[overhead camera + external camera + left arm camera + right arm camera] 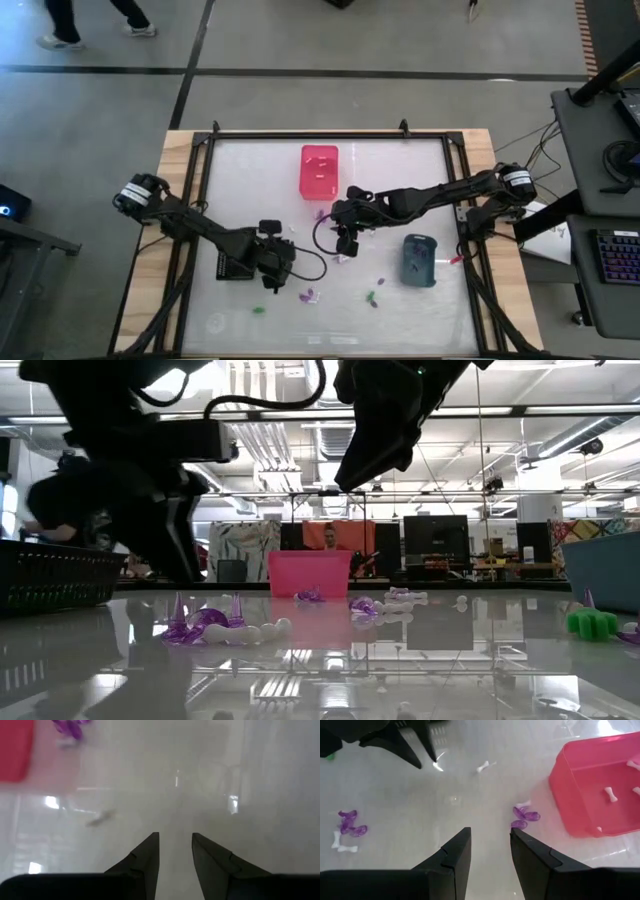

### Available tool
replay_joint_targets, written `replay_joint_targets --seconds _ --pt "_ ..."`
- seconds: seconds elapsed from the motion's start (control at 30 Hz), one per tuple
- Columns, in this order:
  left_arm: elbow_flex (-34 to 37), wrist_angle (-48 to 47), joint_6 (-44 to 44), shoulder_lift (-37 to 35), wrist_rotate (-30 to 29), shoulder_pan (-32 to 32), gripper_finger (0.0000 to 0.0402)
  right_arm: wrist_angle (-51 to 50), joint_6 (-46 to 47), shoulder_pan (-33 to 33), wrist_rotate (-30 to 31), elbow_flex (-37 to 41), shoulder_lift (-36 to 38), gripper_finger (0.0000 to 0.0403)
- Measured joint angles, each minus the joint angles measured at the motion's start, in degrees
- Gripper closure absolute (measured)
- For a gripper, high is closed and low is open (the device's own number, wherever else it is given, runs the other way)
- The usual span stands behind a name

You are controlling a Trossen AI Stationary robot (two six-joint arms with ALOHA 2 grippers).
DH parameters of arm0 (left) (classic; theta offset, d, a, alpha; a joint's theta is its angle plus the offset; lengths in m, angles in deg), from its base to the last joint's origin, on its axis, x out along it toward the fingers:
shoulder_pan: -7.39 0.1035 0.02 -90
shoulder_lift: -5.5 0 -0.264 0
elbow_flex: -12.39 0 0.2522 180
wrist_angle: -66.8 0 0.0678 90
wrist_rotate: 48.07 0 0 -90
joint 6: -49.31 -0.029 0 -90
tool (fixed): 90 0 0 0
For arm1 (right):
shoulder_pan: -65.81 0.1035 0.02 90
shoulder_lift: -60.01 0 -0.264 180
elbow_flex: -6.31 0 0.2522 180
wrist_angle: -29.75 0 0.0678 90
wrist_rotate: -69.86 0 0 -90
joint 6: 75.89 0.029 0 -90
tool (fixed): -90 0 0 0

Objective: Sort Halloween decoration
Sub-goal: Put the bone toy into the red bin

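The Halloween decoration lies scattered on the glossy table. Purple pieces (pixel 525 814) and a white bone (pixel 523 803) lie beside the pink bin (pixel 600 790), which holds white bones (pixel 610 794). More purple (pixel 350 822) and white pieces (pixel 342 842) lie nearer the front, and green ones (pixel 372 298) too. My left gripper (pixel 175 837) stands open over bare table near the black bin (pixel 225 265). My right gripper (pixel 490 832) hangs open above the table's middle, with nothing between its fingers.
A grey-blue bin (pixel 419 260) stands at the right. The two arms meet near the table's middle; my left gripper's fingers (pixel 415 747) show close ahead of my right one. A single white bone (pixel 485 766) lies between them. A dark frame (pixel 330 134) rims the table.
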Motion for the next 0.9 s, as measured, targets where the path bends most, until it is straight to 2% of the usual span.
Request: replay_joint_targets --seconds 0.27,0.4,0.6,0.73,0.9 --pt "-0.4 1.0 -10.9 -0.7 0.6 4.4 0.0303 0.1 2.3 1.0 0.0 0.5 -0.1 0.0275" --pt "-0.4 1.4 -20.3 -2.4 4.2 6.1 0.0303 0.1 3.5 2.6 -0.1 1.5 -0.1 0.0275" --pt "-0.4 2.2 -29.8 -5.9 8.2 11.7 0.0303 0.0 6.0 5.1 0.0 3.3 -0.1 0.0275" --pt "-0.4 4.5 -31.8 -6.2 11.6 16.2 0.0303 0.1 7.4 6.3 -0.1 3.7 -0.1 0.0275" --pt "-0.2 1.3 -34.7 -5.0 19.3 18.9 0.0303 0.3 8.2 7.4 0.1 3.7 -0.1 0.0275"
